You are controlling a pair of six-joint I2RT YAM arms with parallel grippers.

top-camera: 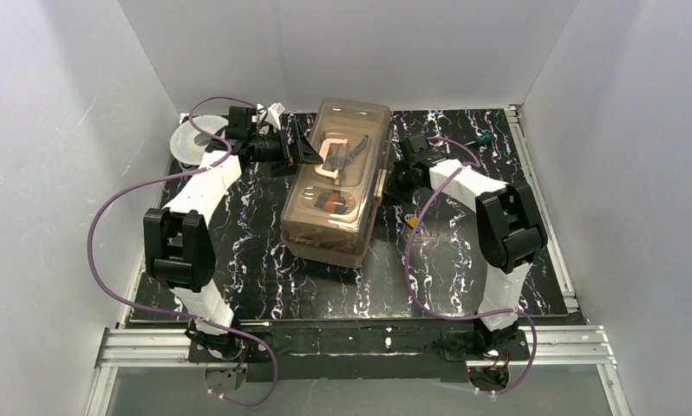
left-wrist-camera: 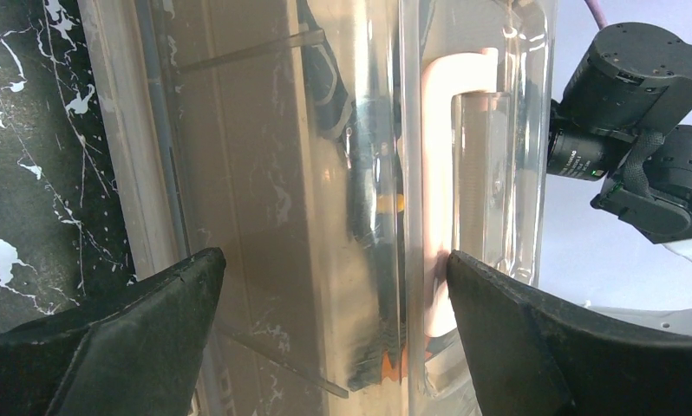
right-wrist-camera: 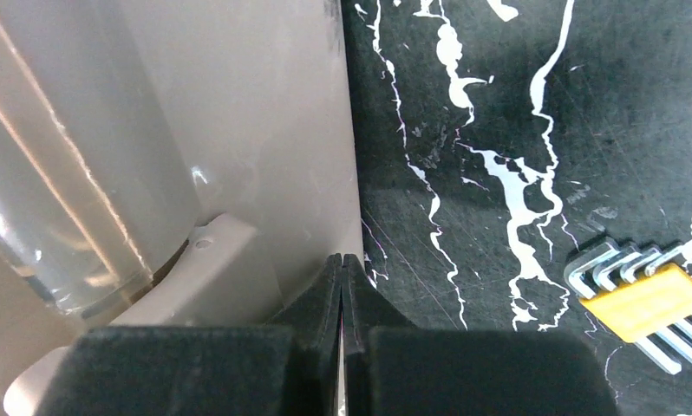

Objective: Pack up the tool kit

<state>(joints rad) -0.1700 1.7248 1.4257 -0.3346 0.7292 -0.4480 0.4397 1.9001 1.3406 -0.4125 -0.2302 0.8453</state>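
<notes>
Left claw [left-wrist-camera: 334,260] spread wide, gripping nothing. The toolbox [top-camera: 336,186] sits straight ahead of it, lid [left-wrist-camera: 264,173] down, cream handle [left-wrist-camera: 453,130] close by one finger. Right claw [right-wrist-camera: 342,260] clenched, empty, tips at the box wall; touching or not, we cannot tell. Hex keys [right-wrist-camera: 642,299] lie loose on the table [right-wrist-camera: 516,104] to its right, outside the box.

Risks, as we judge them:
- the keys get left out of a shut box
- a push from either claw skids the box sideways
- closed tips slip off the smooth wall
</notes>
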